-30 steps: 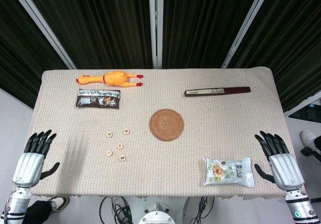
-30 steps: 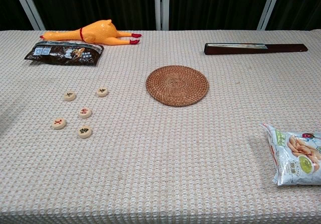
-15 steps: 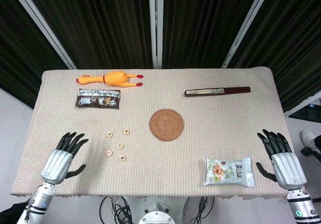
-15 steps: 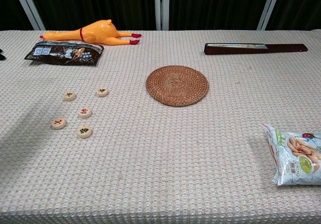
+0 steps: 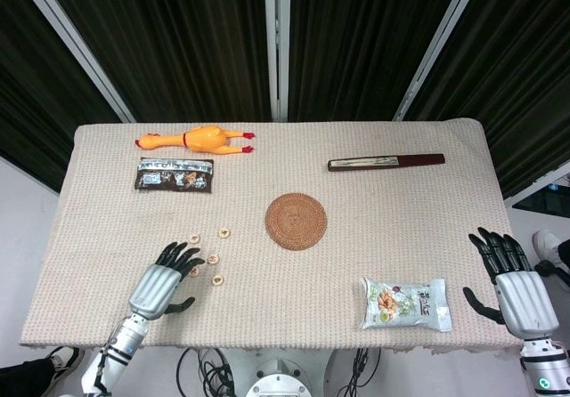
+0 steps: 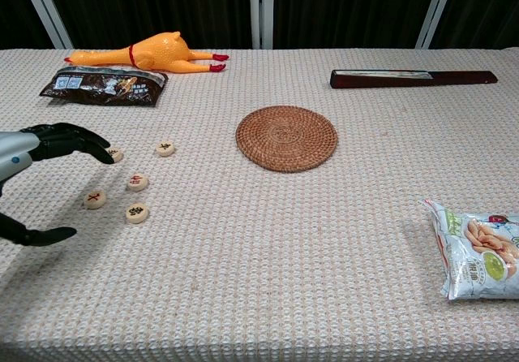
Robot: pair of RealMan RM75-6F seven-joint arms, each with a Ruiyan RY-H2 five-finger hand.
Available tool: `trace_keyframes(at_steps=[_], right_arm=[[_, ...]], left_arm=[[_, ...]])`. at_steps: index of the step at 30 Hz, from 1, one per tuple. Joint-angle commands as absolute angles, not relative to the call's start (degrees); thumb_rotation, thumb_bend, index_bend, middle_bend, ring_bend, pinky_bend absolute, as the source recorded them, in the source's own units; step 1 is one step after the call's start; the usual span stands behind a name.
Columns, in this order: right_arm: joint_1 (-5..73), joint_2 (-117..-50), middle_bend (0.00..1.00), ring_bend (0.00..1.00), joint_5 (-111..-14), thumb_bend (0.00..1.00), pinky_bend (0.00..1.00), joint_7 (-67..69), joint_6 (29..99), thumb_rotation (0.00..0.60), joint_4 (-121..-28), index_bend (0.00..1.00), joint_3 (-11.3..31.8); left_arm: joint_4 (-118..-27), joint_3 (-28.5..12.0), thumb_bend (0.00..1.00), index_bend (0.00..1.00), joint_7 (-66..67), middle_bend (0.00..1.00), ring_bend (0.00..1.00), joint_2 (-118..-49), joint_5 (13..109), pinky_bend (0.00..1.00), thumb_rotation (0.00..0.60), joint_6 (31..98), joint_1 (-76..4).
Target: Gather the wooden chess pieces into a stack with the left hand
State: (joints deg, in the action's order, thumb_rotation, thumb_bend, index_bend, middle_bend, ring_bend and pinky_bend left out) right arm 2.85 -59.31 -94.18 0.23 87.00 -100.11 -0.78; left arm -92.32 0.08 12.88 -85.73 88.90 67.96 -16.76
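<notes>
Several round wooden chess pieces lie flat and apart on the woven cloth, left of centre: one at the back [image 6: 165, 148] [image 5: 223, 233], one in the middle [image 6: 137, 183] [image 5: 213, 259], one at the front [image 6: 137, 213] [image 5: 217, 279]. Another [image 6: 95, 200] lies leftmost, and one [image 6: 116, 155] is partly hidden by fingertips. My left hand [image 5: 163, 285] [image 6: 36, 155] hovers open over the left side of the group, fingers spread, holding nothing. My right hand [image 5: 516, 277] is open at the table's right front edge, far from the pieces.
A woven round coaster [image 5: 296, 221] lies at the centre. A dark snack packet [image 5: 175, 175] and a rubber chicken [image 5: 200, 139] sit at the back left, a dark flat case [image 5: 386, 161] at the back right, a snack bag [image 5: 405, 303] at the front right.
My left hand has swept rightward from the table's left edge to the chess pieces and now shows in the chest view. My right hand has drifted slightly right and nearer.
</notes>
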Motion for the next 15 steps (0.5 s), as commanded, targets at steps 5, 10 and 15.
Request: trace_keyframes(at_steps=[5, 10, 15], right_arm=[[2.5, -59.2, 0.0, 0.0, -94.7, 0.25, 0.0, 0.6, 87.6, 0.6, -100.0, 0.0, -0.9], [2.6, -59.2, 0.0, 0.0, -94.4, 0.25, 0.0, 0.6, 87.4, 0.6, -100.0, 0.0, -0.7], [2.6, -59.2, 0.0, 0.0, -94.3, 0.25, 0.0, 0.4, 87.2, 0.6, -100.1, 0.0, -0.7]], left_arm=[[-90.4, -0.6, 0.27, 0.3, 14.1, 0.11, 0.0, -86.7, 86.9, 0.0, 0.6, 67.6, -17.4], [-88.5, -1.2, 0.29, 0.33, 15.9, 0.11, 0.0, -88.4, 84.9, 0.0, 0.6, 68.1, -17.3], [-86.2, -1.6, 0.3, 0.35, 13.9, 0.11, 0.0, -89.6, 84.3, 0.0, 0.6, 67.9, -17.9]])
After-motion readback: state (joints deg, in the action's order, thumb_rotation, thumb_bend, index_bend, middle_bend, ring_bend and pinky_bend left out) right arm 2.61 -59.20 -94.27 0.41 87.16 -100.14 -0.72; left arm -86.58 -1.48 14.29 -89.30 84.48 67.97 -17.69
